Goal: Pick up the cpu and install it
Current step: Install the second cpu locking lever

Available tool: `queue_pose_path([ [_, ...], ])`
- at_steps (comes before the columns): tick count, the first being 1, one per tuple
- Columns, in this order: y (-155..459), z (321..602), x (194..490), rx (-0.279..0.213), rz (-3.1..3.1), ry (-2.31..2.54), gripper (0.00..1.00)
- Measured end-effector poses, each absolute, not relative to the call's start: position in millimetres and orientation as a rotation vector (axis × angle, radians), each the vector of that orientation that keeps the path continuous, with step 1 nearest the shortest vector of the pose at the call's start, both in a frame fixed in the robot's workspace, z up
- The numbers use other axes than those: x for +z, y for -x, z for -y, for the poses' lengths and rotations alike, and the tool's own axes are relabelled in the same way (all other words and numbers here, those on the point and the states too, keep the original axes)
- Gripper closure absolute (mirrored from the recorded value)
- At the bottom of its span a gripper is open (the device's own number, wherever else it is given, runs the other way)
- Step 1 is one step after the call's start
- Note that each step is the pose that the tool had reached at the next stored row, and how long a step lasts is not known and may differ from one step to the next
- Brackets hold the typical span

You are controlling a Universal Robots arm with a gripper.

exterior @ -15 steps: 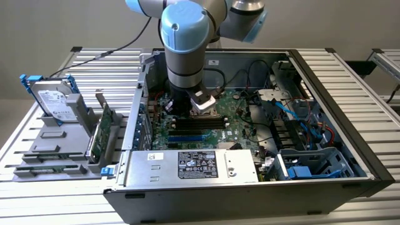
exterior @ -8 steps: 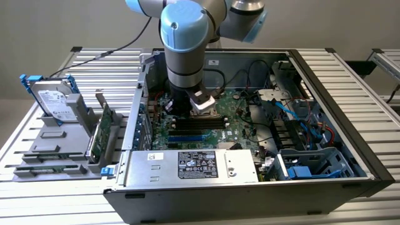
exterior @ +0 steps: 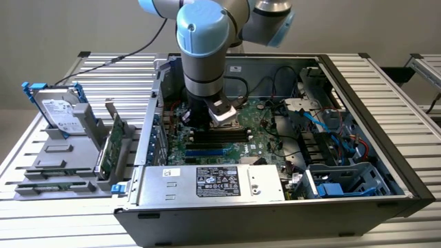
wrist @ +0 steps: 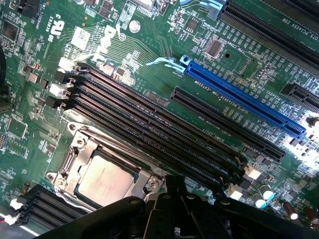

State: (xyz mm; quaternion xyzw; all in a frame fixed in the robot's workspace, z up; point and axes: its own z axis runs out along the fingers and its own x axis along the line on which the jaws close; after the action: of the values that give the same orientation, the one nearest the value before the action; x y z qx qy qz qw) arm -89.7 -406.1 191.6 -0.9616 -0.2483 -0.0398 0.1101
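The cpu (wrist: 104, 180) is a flat silver-grey square lying in the motherboard socket, framed by the socket's metal bracket (wrist: 75, 149). My gripper (wrist: 174, 191) hovers just beside it, over the edge of the socket toward the memory slots; its black fingers are shut together with nothing between them. In the exterior view the gripper (exterior: 215, 124) reaches straight down into the open computer case (exterior: 386, 155), low over the green motherboard (exterior: 206, 147). The arm hides the socket from that side.
Black memory slots (wrist: 164, 134) and a blue card slot (wrist: 244, 99) run beside the socket. A silver power supply box (exterior: 210, 182) fills the case's near side; cables (exterior: 324, 129) crowd the exterior view's right. A hard drive with blue bracket (exterior: 59, 111) stands in a grey holder outside.
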Motion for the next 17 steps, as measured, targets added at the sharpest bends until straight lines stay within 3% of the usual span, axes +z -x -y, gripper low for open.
queue_pose_path([
  [17, 92, 406, 225, -0.107, 0.706, 2.831, 0.89],
])
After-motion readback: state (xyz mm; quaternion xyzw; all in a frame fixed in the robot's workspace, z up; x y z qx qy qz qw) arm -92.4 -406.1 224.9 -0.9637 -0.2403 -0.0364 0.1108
